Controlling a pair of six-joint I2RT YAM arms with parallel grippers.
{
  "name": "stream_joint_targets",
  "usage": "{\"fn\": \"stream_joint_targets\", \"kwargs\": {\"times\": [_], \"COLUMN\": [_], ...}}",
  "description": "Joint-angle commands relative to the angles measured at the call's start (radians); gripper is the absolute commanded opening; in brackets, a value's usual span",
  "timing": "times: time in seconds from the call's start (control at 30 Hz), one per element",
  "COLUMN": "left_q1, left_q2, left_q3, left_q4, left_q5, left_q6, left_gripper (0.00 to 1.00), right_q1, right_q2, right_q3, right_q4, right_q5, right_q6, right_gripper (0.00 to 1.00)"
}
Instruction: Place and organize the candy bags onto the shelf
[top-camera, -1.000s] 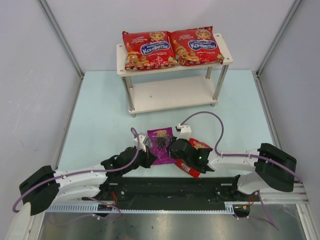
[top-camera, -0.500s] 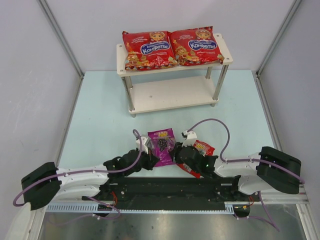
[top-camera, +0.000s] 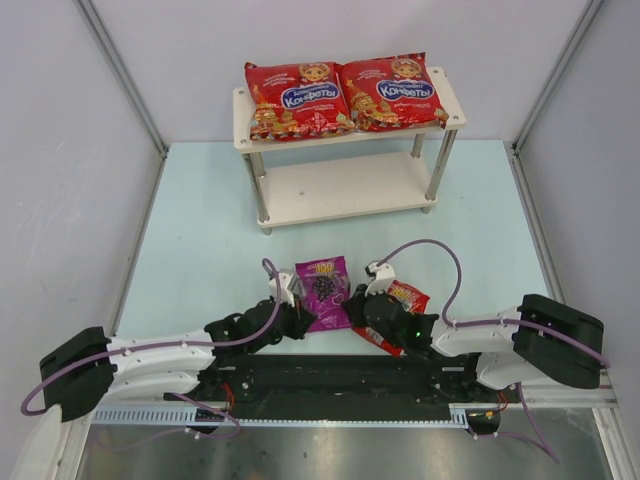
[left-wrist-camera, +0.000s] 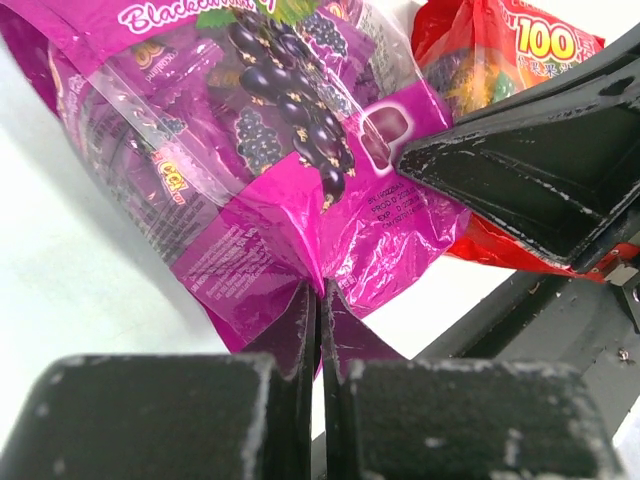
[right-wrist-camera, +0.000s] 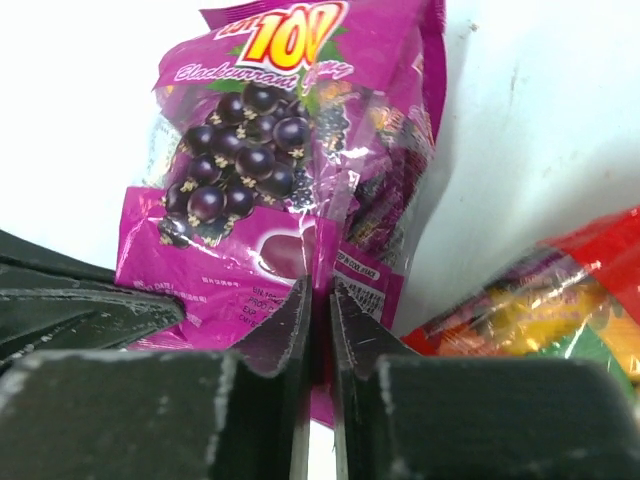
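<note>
Two large red candy bags (top-camera: 297, 98) (top-camera: 391, 92) lie side by side on the top board of the shelf (top-camera: 345, 190). The small purple bag (top-camera: 322, 283) lies on the table in front of the shelf. My left gripper (top-camera: 303, 318) is shut on its near edge, seen pinched in the left wrist view (left-wrist-camera: 321, 295). My right gripper (top-camera: 350, 305) is shut on the same bag's near right edge (right-wrist-camera: 320, 290). The small red gummy bag (top-camera: 407, 297) lies just right of the purple bag (right-wrist-camera: 270, 170), partly under the right arm.
The shelf's lower board is bare. The black base rail (top-camera: 340, 375) runs along the near edge behind both grippers. Grey side walls and slanted metal frame posts (top-camera: 125, 75) bound the table. Purple cables loop above both wrists.
My right gripper has shut on the purple bag's right edge. My left gripper has stayed at the purple bag's near edge.
</note>
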Motion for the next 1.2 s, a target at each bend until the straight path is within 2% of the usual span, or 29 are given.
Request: {"fn": "stream_joint_targets", "kwargs": {"times": [0.0, 0.13, 0.27, 0.5, 0.63, 0.87, 1.0, 1.17], "left_q1": [-0.014, -0.014, -0.014, 0.003, 0.046, 0.199, 0.265, 0.302], "left_q2": [-0.033, -0.039, -0.052, 0.045, 0.161, 0.315, 0.39, 0.442], "left_q3": [0.108, 0.146, 0.197, 0.37, 0.449, 0.587, 0.671, 0.752], "left_q4": [-0.014, -0.069, -0.106, -0.146, -0.099, -0.036, -0.054, -0.071], "left_q5": [-0.036, -0.063, -0.089, -0.151, -0.128, -0.039, 0.033, 0.056], "left_q6": [0.002, 0.018, 0.039, 0.131, 0.194, 0.287, 0.324, 0.378], "left_gripper": [0.0, 0.0, 0.0, 0.0, 0.01, 0.0, 0.0, 0.0], "right_q1": [-0.028, -0.034, -0.056, -0.252, -0.351, -0.473, -0.528, -0.568], "right_q2": [-0.01, -0.024, -0.078, -0.165, -0.142, -0.023, 0.057, 0.115], "right_q3": [0.039, 0.07, 0.12, 0.156, 0.183, 0.215, 0.272, 0.32], "right_q4": [0.068, 0.062, -0.027, -0.009, 0.047, 0.185, 0.261, 0.309], "right_q5": [-0.094, -0.122, -0.102, -0.208, -0.251, -0.34, -0.394, -0.427], "right_q6": [-0.082, -0.128, -0.164, -0.174, -0.199, -0.197, -0.193, -0.188], "right_gripper": [0.01, 0.0, 0.0, 0.0, 0.0, 0.0, 0.0, 0.0]}}
